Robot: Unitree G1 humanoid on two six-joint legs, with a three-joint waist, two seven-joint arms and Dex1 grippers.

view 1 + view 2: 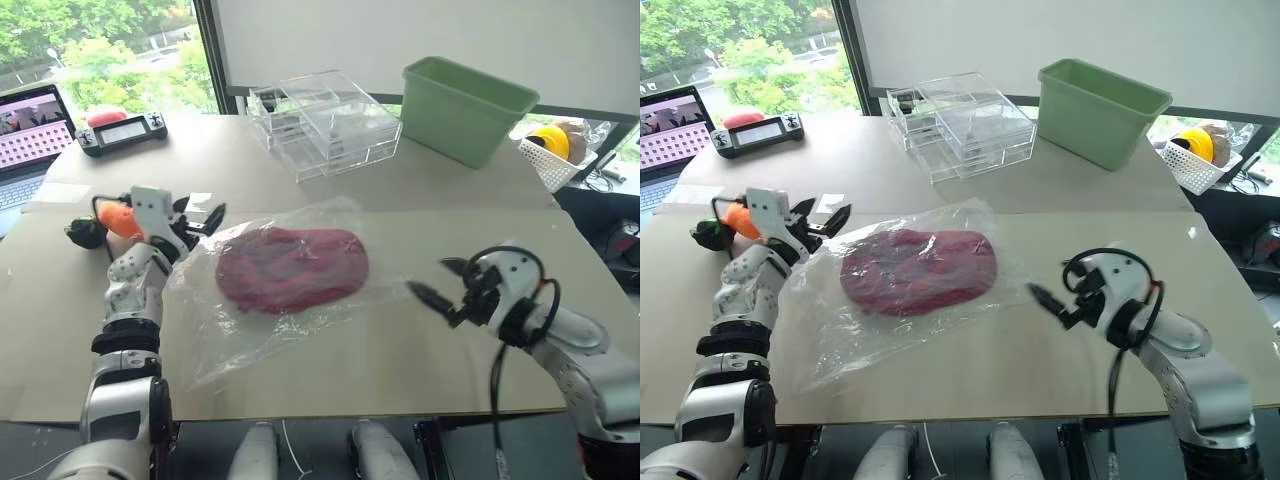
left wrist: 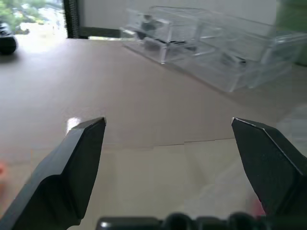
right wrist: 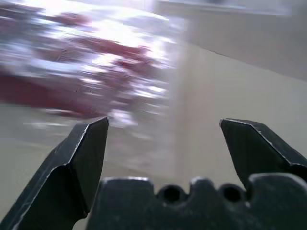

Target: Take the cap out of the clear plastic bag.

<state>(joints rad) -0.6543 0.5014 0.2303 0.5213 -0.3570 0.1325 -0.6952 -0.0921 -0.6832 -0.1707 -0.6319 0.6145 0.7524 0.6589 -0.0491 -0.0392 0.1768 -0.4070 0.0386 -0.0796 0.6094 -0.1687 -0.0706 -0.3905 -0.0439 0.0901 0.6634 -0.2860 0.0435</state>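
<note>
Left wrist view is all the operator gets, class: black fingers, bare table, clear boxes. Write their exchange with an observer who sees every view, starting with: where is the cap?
Observer: The cap lies inside the clear plastic bag, mid-table.
Operator: Is my left gripper holding the bag?
Observer: No. The left gripper is open at the bag's left edge.
Operator: And the other arm?
Observer: The right gripper is open, right of the bag, pointing at it.
</note>
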